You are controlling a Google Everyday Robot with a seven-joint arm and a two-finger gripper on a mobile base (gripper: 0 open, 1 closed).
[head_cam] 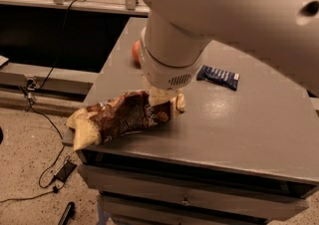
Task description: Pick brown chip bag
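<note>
Brown foil marks one brown chip bag (119,119) on one grey table (239,129), with one gripper (167,100) down at its inboard end, grip state impossible to tell, and one blue wrapper (218,76) and one apple (136,52) nearby.

- brown chip bag (124,118): crinkled foil, glossy on the creases; dark brown body, pale yellow ends.
- gripper (162,97): directly under the wrist, down at the bag's right end; pale cream, matt, looks like plastic.
- robot arm (219,5): smooth white shell with a soft sheen, looks like moulded plastic; slotted vent at the wrist.
- table top (249,124): grey, smooth, looks painted; dull sheen with fine speckling.
- blue snack wrapper (218,76): thin dark blue film, slightly shiny.
- floor (25,169): speckled, rough, matt, stone-like.
- cable (46,170): black, smooth sheath.
</note>
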